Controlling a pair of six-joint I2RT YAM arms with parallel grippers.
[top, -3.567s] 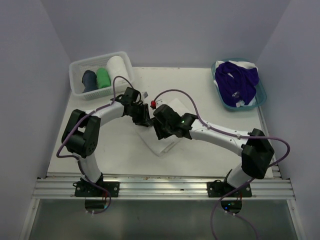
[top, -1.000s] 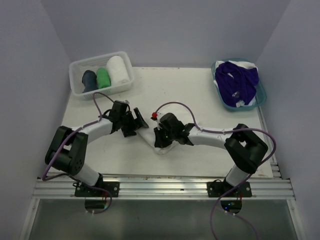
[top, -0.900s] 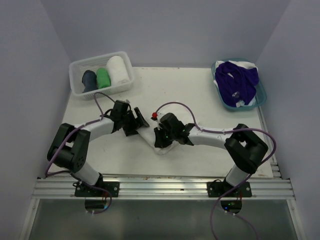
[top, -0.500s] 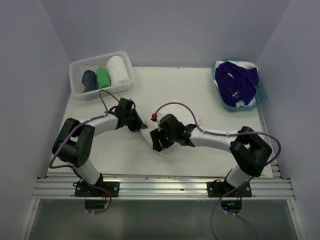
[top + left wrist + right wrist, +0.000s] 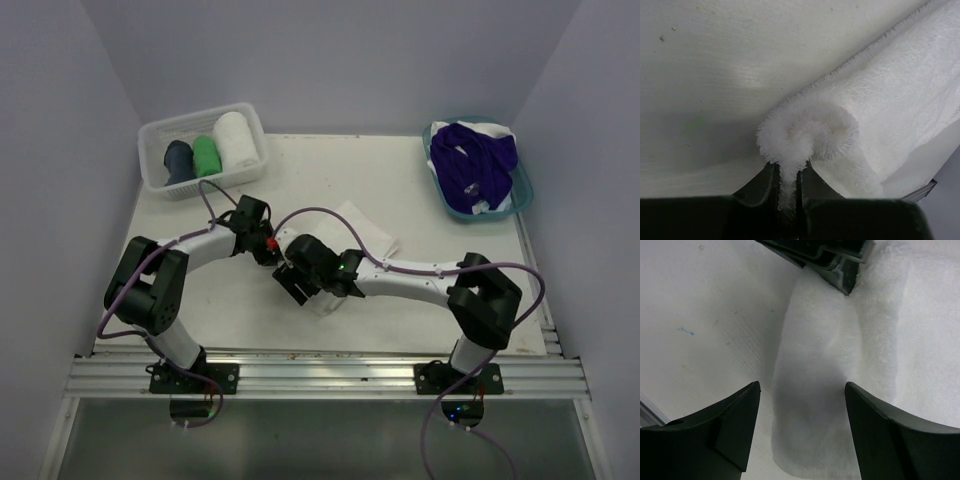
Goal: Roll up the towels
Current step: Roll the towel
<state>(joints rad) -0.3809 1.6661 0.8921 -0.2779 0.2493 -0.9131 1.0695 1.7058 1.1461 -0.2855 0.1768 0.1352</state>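
- White towel (image 5: pixel 880 100): its rolled end lies just ahead of the left jaws, clamped on its edge.
- Its long axis runs toward the right jaws, standing apart above it.

Reaching up from the lower left with the left arm (image 5: pixel 190 250), then bending right toward mid-frame. Clamping the left gripper (image 5: pixel 787 176) on a tuft of white towel (image 5: pixel 880 115), jaws almost together. Sweeping in low from the lower right with the right arm (image 5: pixel 420 275), wrist left of centre. Holding the right gripper (image 5: pixel 801 390) spread wide, fingers (image 5: pixel 735 425) pointing down-frame and to the left.
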